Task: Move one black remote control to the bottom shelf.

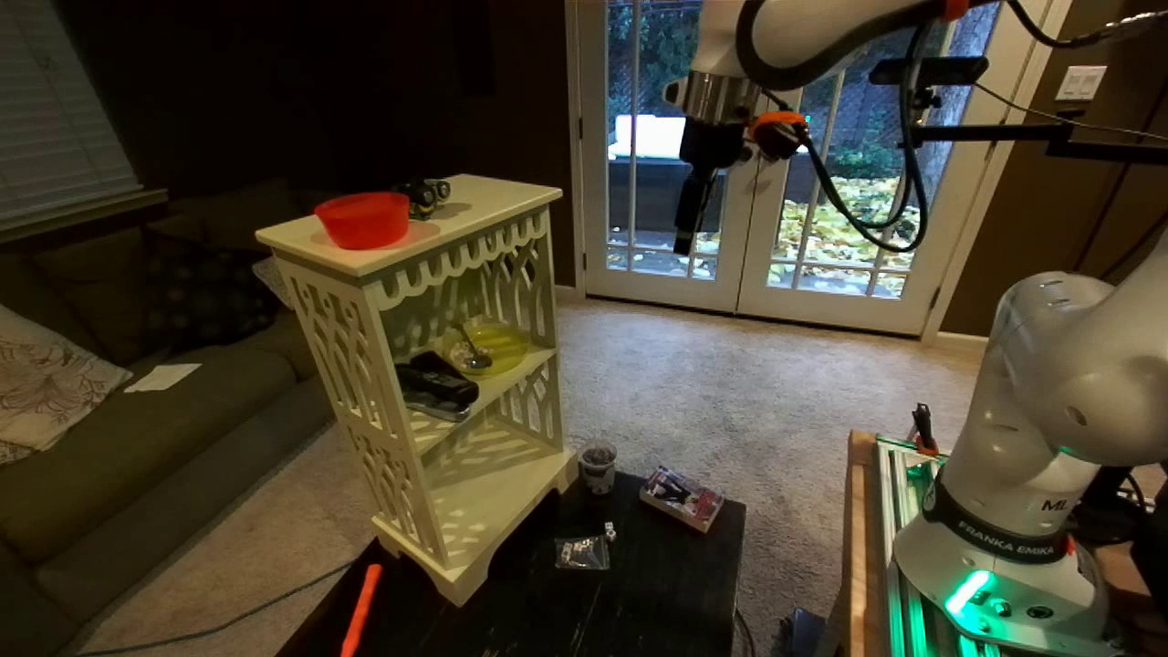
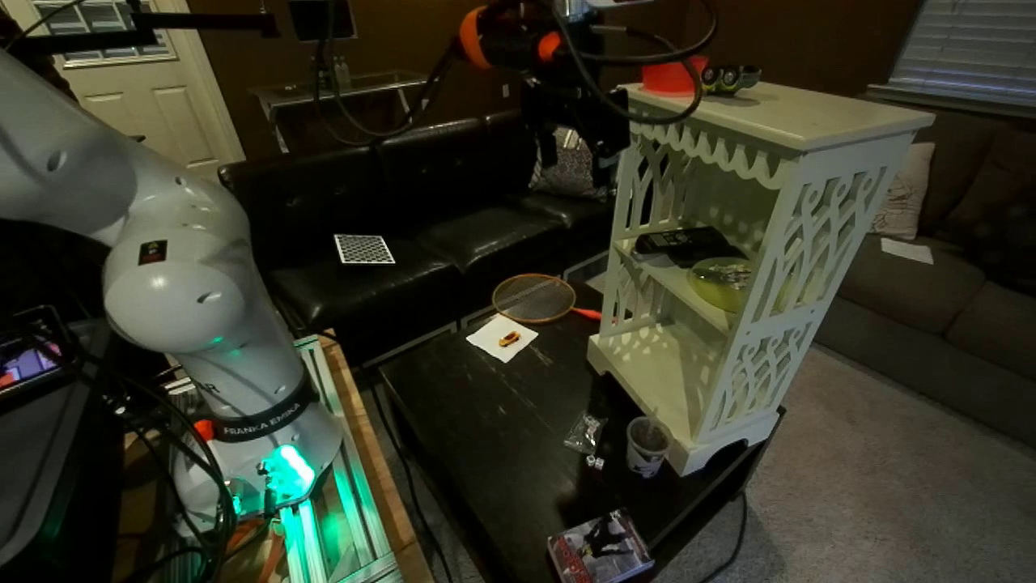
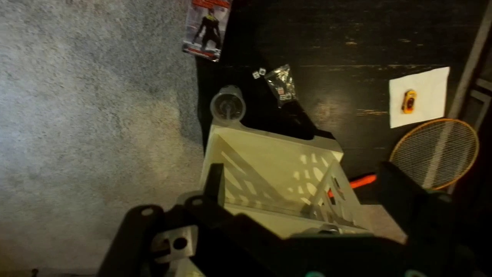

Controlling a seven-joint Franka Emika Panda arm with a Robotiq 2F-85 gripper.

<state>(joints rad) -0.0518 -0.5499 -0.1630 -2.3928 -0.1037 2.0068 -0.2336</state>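
Dark remotes lie stacked on the middle board of the cream-white rack; a black remote [image 1: 440, 378] is on top, and it also shows in an exterior view [image 2: 684, 241]. Exactly how many lie there I cannot tell. The bottom shelf [image 1: 497, 479] holds nothing that I can see; it shows in an exterior view [image 2: 660, 368] and in the wrist view [image 3: 261, 157]. My gripper [image 1: 686, 245] hangs in the air in front of the rack, at about the height of its upper part. In the wrist view the gripper [image 3: 301, 169] is open, fingers wide apart with nothing between them.
A yellow-green bowl [image 1: 493, 349] shares the middle board. A red bowl [image 1: 363, 221] and a toy car [image 1: 424, 194] stand on top. On the black table are a cup [image 2: 648, 445], a boxed case [image 2: 600, 548], a small bag [image 2: 584, 431] and a racket [image 2: 534, 298].
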